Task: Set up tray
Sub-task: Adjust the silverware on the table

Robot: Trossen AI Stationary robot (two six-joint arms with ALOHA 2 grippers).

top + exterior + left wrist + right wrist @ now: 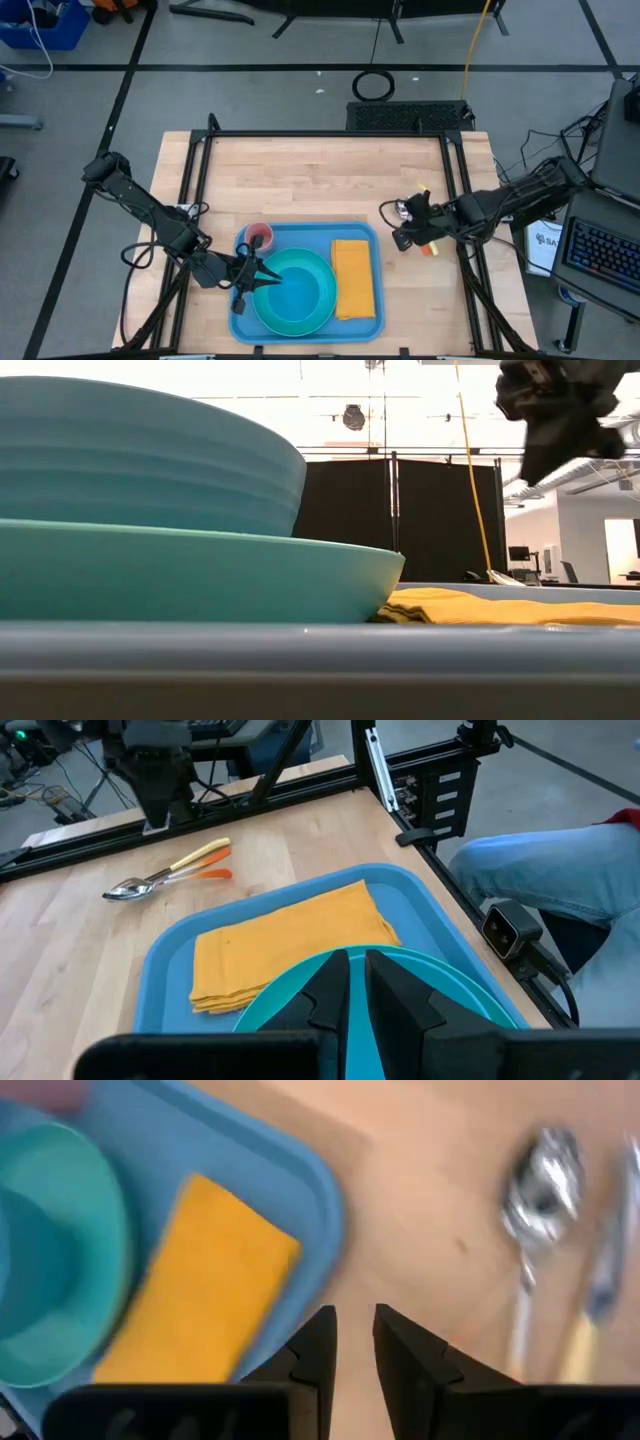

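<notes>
While the arms hang over the table, the high view shows the tray (310,238) on the wood near the front edge. It carries a cyan plate (300,305), a yellow napkin (353,278) and a pink cup (258,237) in its far left corner. The left gripper (262,280) sits over the plate's left side. The right gripper (400,225) hovers just right of the tray, above cutlery on the wood.

Low view: the tray rim (320,650) fills the foreground. Behind it a blue bowl (150,460) rests on the plate (200,575), with the napkin (500,608) beside them.

Left wrist view: the left gripper (357,970) has its fingers nearly together over the plate edge; can't tell if they pinch it. The napkin (290,945) lies in the tray (160,960). A spoon (130,890) lies on the wood beyond. A person's leg (560,870) shows past the table frame.

Right wrist view: the right gripper (355,1325) has its jaws drawn close, grasping nothing. The tray (300,1170) is to one side, a blurred spoon (540,1180) to the other.
</notes>
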